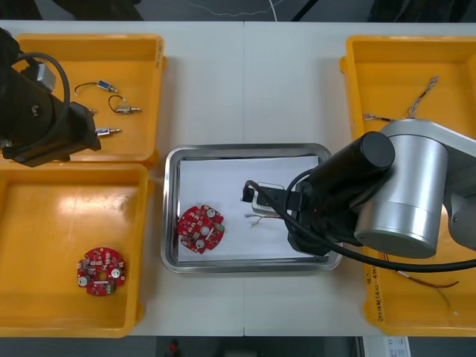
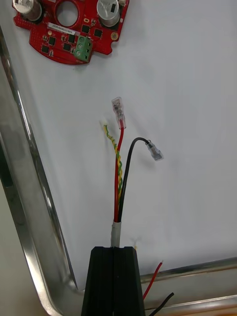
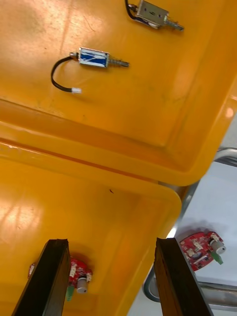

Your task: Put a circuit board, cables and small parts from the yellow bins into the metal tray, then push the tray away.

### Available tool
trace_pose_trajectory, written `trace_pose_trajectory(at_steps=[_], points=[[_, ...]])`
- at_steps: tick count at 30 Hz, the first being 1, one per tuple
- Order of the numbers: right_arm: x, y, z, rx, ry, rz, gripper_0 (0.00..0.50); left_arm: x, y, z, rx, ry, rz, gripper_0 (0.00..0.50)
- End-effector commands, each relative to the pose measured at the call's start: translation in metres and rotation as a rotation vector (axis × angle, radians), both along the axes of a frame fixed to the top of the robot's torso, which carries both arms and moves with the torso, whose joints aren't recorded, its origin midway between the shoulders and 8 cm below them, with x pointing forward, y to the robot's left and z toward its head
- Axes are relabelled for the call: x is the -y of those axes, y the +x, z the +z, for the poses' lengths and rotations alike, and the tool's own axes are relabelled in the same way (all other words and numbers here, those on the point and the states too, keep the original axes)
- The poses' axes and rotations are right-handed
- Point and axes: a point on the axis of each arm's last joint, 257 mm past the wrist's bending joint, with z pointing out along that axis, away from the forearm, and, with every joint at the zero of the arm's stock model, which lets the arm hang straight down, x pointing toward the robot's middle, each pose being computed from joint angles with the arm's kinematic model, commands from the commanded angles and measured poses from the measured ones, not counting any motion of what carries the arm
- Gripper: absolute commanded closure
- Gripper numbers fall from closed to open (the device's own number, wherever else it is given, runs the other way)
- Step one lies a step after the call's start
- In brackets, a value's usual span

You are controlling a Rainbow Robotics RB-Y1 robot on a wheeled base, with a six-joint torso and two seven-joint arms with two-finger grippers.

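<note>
Right gripper over metal tray, jaws clamped on red and yellow cable at sheath. Likely light, limp; sheath best hold. Left gripper over left yellow bins, jaws apart.

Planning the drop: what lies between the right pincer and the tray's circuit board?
Its held cable, red, black and yellow ends splayed over the tray; right wrist view.

In the tray, a circuit board lies toward its near left corner; the held cable is right of it, over the tray.
</note>
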Motion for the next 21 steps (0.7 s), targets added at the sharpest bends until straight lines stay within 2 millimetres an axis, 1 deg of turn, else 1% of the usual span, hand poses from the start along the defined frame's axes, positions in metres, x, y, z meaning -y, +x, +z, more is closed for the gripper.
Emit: trace_pose_trajectory(at_steps=[1,2,6,9,10,12,14,15,17,18,20,21], points=[[-0.016,0.005,-0.006,0.032,-0.019,0.073,0.5,-0.045,0.007,0.009,0.0,0.051,0.04,0.0],[-0.016,0.004,-0.01,0.025,-0.021,0.076,0.5,-0.047,0.01,0.01,0.001,0.052,0.048,0.0],[-0.023,0.007,-0.028,-0.004,-0.015,0.078,0.5,-0.074,0.022,0.017,-0.015,0.056,0.129,0.0],[-0.026,0.009,-0.037,-0.023,-0.011,0.068,0.5,-0.085,0.032,0.024,-0.021,0.041,0.173,0.0],[-0.026,0.009,-0.037,-0.023,-0.011,0.068,0.5,-0.085,0.032,0.024,-0.021,0.041,0.173,0.0],[-0.03,0.01,-0.049,-0.044,-0.003,0.062,0.5,-0.094,0.044,0.032,-0.017,0.013,0.218,0.0],[-0.029,0.01,-0.054,-0.052,-0.004,0.058,0.5,-0.096,0.05,0.036,-0.008,0.001,0.233,0.0],[-0.031,0.011,-0.06,-0.064,-0.002,0.054,0.5,-0.1,0.059,0.041,0.006,-0.018,0.258,0.0],[-0.031,0.012,-0.061,-0.065,0.0,0.051,0.5,-0.103,0.065,0.043,0.011,-0.03,0.276,0.0],[-0.031,0.013,-0.062,-0.067,0.0,0.049,0.5,-0.106,0.074,0.047,0.02,-0.053,0.3,0.0],[-0.031,0.013,-0.063,-0.068,0.0,0.048,0.5,-0.108,0.083,0.049,0.024,-0.083,0.318,0.0],[-0.03,0.012,-0.063,-0.069,-0.001,0.048,0.473,-0.109,0.086,0.049,0.026,-0.09,0.326,0.0]])
